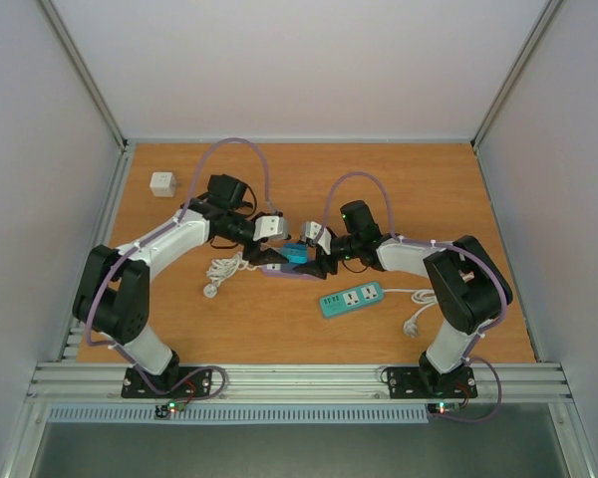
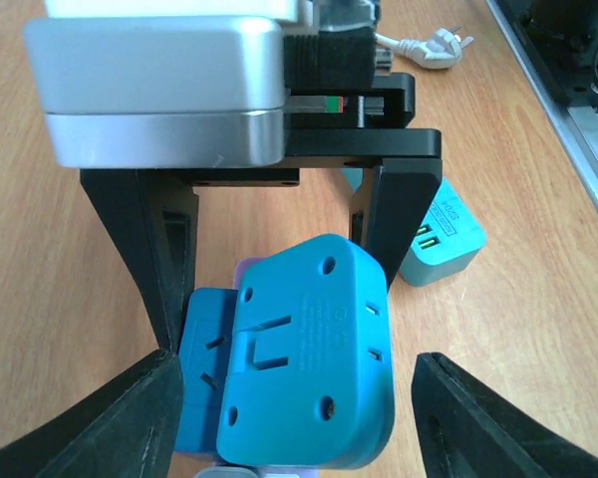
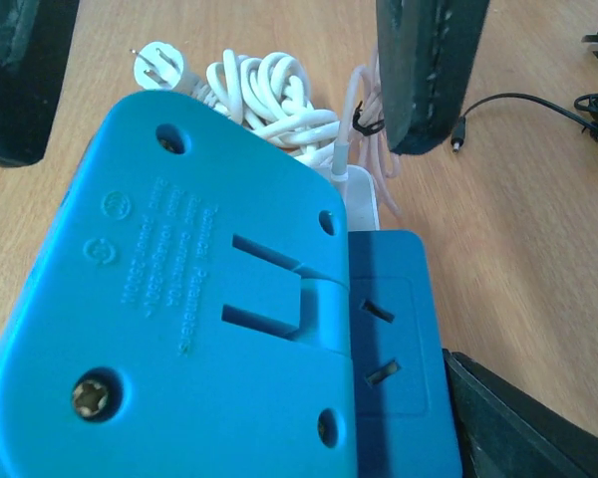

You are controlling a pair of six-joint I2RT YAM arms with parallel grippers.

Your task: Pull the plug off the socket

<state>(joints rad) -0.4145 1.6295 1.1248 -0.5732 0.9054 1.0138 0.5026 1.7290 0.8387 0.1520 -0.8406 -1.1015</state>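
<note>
At the tabletop (image 1: 419, 189) centre, left fingers (image 2: 498, 418) stand apart around the blue plug (image 2: 309, 368) touching the darker socket (image 2: 204, 349); whether right fingers (image 3: 518, 428) clamp it is unclear.

Wooden table (image 1: 279, 329), white walls (image 1: 299, 60)
</note>
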